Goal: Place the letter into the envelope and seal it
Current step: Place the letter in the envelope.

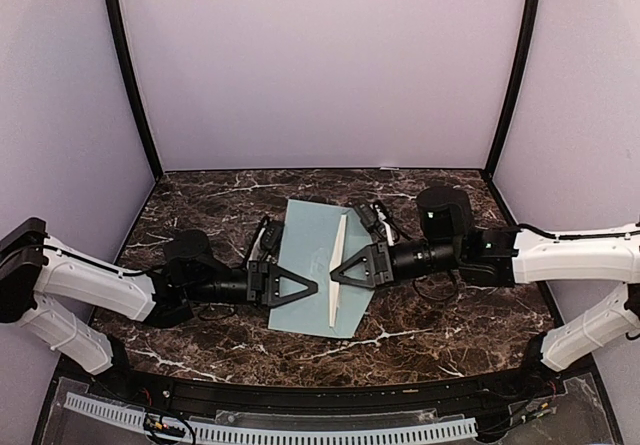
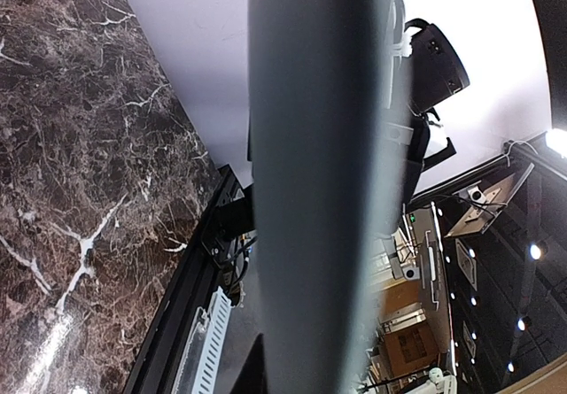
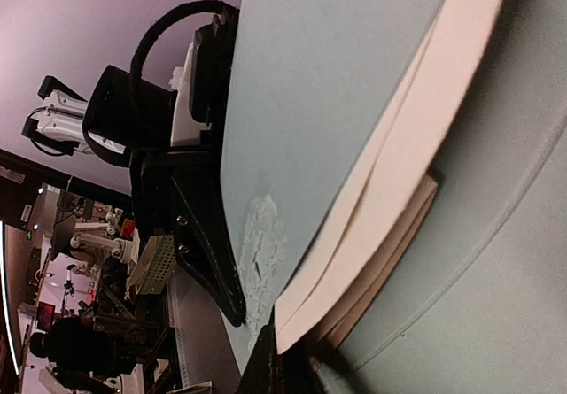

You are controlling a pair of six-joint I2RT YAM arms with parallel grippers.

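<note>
The cream folded paper letter [image 1: 341,237] stands on edge over the pale grey-teal paper envelope [image 1: 305,240] held above the dark marble counter [image 1: 450,315]. The right gripper [image 1: 337,274] has its jaws pressed together on it, and the left gripper [image 1: 308,287] seems to pinch the envelope. Both sheets are thin and slick: pushed askew, the letter could buckle or slip.

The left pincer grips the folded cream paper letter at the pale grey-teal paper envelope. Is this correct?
No, the right pincer grips the folded cream paper letter at the pale grey-teal paper envelope; the top view shows it.
</note>
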